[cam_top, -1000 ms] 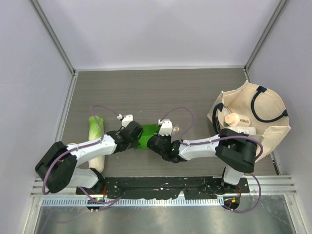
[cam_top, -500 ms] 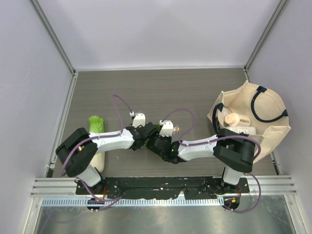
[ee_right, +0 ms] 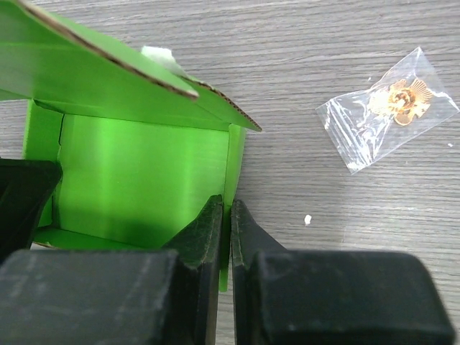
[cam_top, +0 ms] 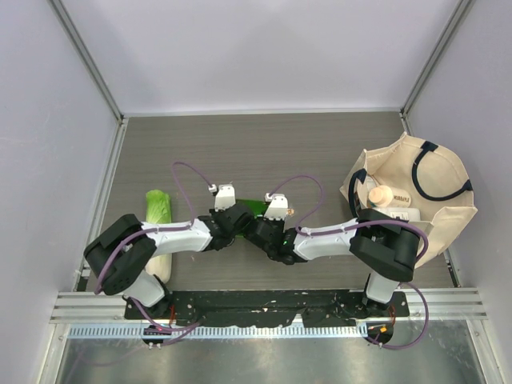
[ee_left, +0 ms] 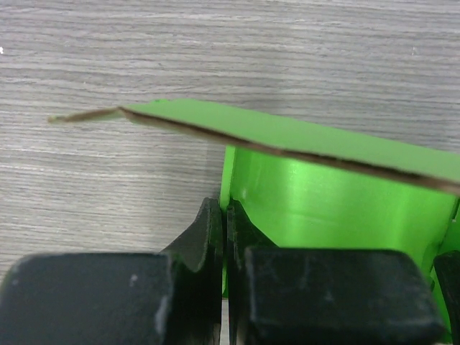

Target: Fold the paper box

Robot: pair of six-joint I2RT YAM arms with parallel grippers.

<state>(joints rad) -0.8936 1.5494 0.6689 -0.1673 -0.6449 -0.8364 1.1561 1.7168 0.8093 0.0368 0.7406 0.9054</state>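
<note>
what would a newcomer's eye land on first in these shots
The bright green paper box at mid-table, partly raised with a flap open, is pinched at a side wall each by the left gripper and the right gripper. Next come the beige tote bag at the table's right side and the cabbage at the left. A small clear packet with something gold inside lies beside the box.

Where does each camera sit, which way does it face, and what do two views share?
Top external: above and behind the arms, looking down on the table; both arms show, meeting at the paper box.
Left wrist: on the left arm, looking along the left gripper, whose jaws pinch a box wall.
Right wrist: on the right arm, looking along the right gripper, pinching another wall; a plastic bag lies nearby.
Shared: both wrist views see the box's inside.
</note>
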